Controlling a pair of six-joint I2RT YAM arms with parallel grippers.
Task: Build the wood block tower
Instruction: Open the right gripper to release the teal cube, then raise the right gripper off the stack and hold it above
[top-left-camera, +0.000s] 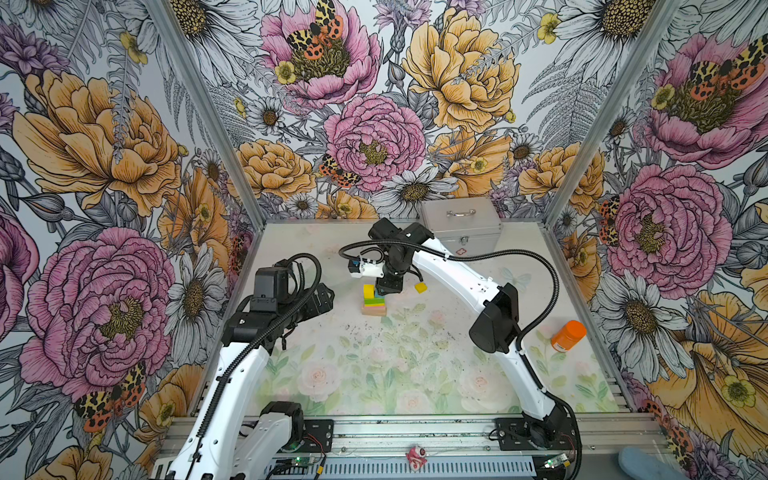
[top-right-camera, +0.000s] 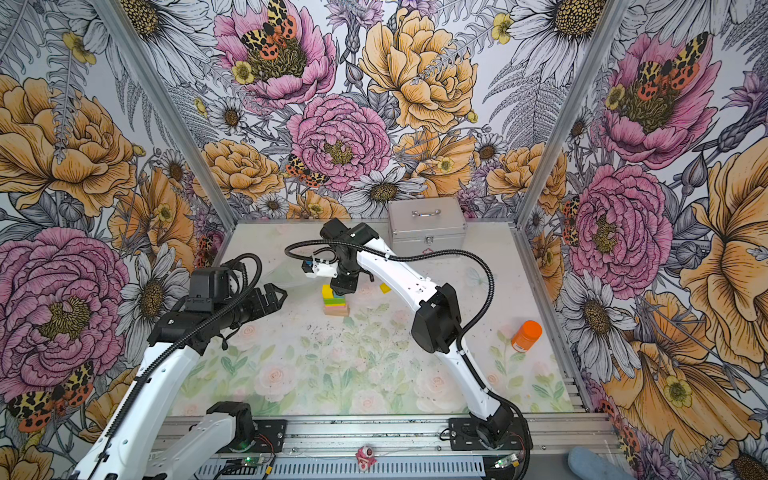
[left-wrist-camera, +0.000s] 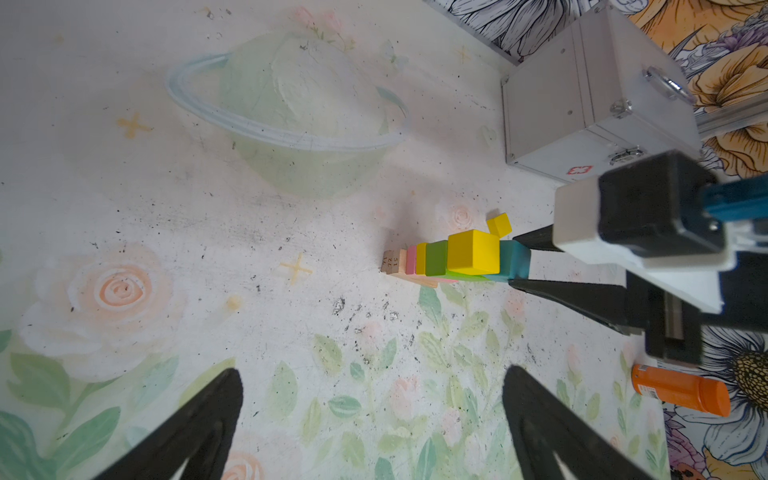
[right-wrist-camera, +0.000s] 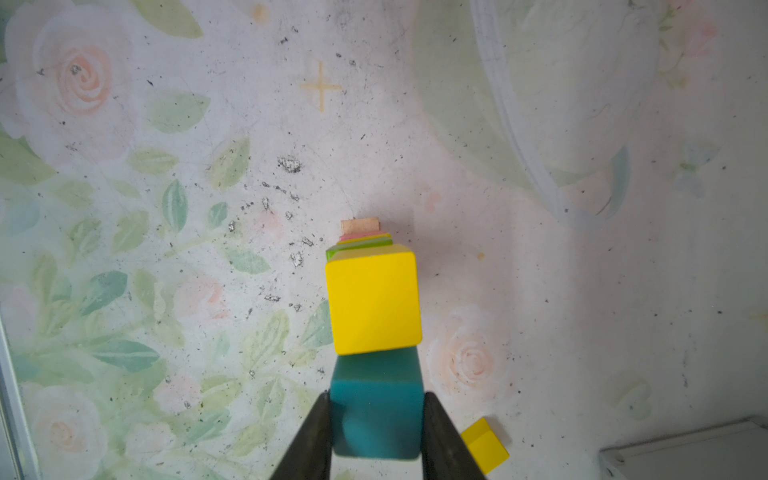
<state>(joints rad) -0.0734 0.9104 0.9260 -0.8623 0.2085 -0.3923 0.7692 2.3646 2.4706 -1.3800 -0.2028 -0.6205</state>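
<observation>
In both top views the right arm reaches in from the lower right, right hand (top-left-camera: 388, 286) pointing down onto the tower (top-left-camera: 373, 302) on the desk (top-left-camera: 374, 374) mid-frame, hiding its top. The left hand (top-right-camera: 276, 297) hovers left of it, wide apart. A spare yellow cube (top-left-camera: 420, 287) sits just right, silver case (top-left-camera: 461, 226) behind.

Left wrist: the right hand's fingers flank the teal cube (left-wrist-camera: 515, 259).

Right wrist: looks clamped on it, I think, beside the stacked yellow cube (right-wrist-camera: 374, 301).
</observation>
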